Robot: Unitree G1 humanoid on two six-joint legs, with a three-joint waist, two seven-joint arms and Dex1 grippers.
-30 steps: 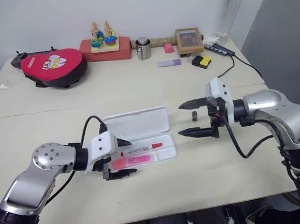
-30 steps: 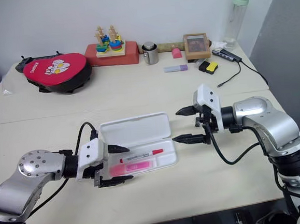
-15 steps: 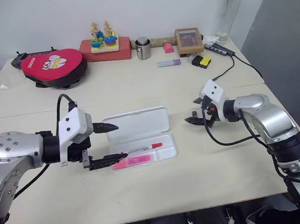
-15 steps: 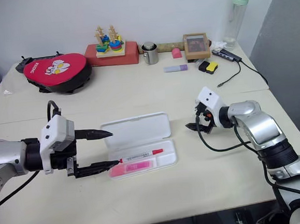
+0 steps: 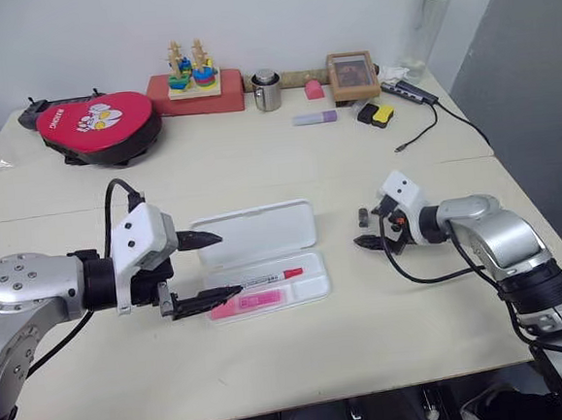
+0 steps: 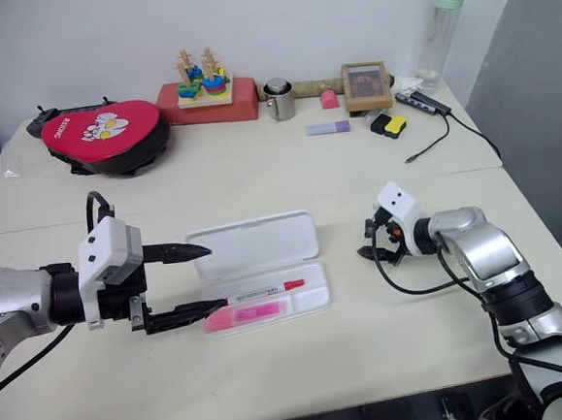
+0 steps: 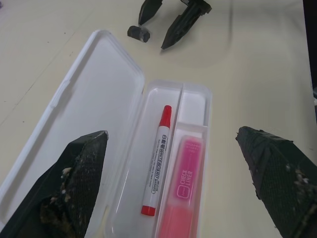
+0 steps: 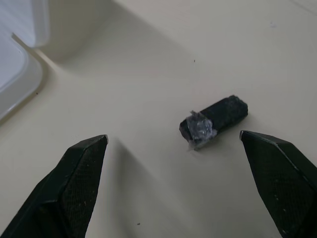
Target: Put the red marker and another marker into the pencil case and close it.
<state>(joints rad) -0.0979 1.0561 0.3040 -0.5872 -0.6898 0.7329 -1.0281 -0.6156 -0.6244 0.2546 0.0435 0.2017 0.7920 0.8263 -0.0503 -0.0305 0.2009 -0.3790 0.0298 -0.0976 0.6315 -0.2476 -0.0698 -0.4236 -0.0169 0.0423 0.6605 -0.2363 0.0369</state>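
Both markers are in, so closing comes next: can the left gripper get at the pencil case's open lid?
Probably yes. The left gripper hangs open at the pencil case, beside its lid, with nothing lying between them.

A plain office-like test room: pale surface against a bare white wall, with desk clutter at twelve o'clock, a stacking toy, steel cup and framed picture.

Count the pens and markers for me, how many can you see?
3. A slim white red-capped marker and a chunky pink highlighter lie side by side in the open white plastic pencil case. A pale purple marker lies at the table's far side.
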